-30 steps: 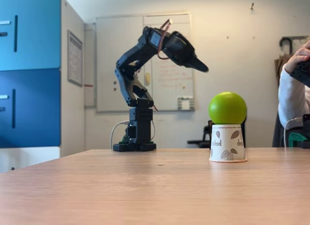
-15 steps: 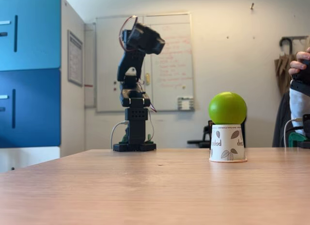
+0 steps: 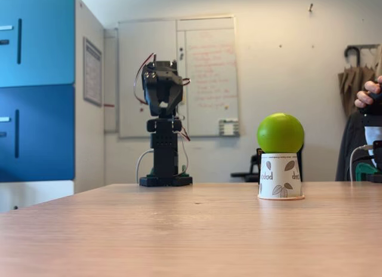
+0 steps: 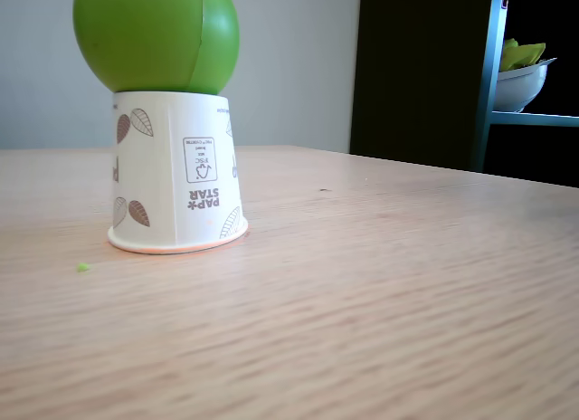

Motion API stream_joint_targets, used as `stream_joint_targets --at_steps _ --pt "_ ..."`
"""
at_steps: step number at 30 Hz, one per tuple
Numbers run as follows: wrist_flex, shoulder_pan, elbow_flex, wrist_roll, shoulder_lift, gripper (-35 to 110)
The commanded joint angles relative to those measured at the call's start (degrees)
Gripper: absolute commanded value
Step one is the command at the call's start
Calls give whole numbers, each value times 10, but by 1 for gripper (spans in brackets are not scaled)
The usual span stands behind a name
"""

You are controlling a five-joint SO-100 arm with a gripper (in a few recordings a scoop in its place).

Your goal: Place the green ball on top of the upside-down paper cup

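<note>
Ball [image 4: 156, 35] lime-green w/ seam, atop inverted cup [image 4: 175, 180].

The green ball [image 4: 156, 35] sat on the flat upturned base of the upside-down paper cup [image 4: 175, 174], whose rolled rim rested on the wooden table [image 4: 380, 293]. A tiny green speck [image 4: 83, 267] lay just left of the cup. At right, a white bowl [image 4: 520, 83] stood on a blue shelf [image 4: 529, 119].

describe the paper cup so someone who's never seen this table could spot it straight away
On the wooden table, right of the folded black arm, a small white cup stands upside down. It has brown leaf prints and carries a green ball.
</note>
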Motion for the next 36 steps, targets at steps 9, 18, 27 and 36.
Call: stream_joint_targets --at_steps 9,18,27,36 --pt "15 5 178 19 80 0" --pt "35 6 282 19 141 0" --pt "50 21 321 19 171 0" --pt "64 22 321 5 171 0"
